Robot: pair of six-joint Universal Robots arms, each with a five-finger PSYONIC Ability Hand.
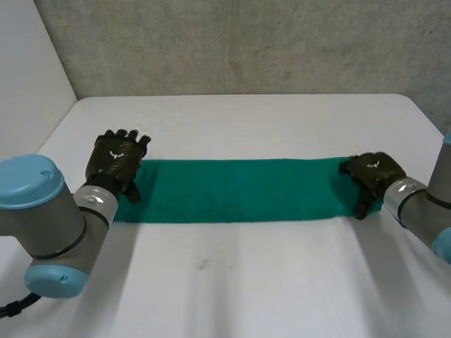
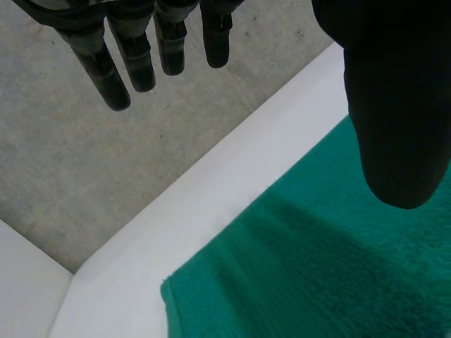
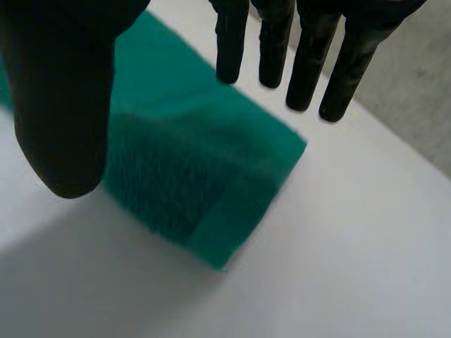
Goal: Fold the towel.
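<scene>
The fingers (image 2: 141, 56) of the left hand (image 1: 117, 159) are held straight and slightly spread, well apart from the blunt black thumb (image 2: 394, 105), and nothing is gripped between them. The left end of the towel (image 1: 239, 190) is seen below this open hand, its corner lying on the counter (image 1: 246, 282). The palm does not touch the cloth.

The fingers (image 3: 306, 63) of the right hand (image 1: 372, 176) are likewise extended and parted from the thumb, with nothing clasped. They are poised over the towel's right end, where a smoother hem band is seen along the short edge beside the looped, fuzzy pile.

The towel is a deep green terry cloth, laid flat as a long, narrow rectangle across the middle of the counter, one hand at each short end. The counter is smooth, matte and white, with rounded far corners. A rough grey concrete wall (image 1: 246, 42) is seen behind it.
</scene>
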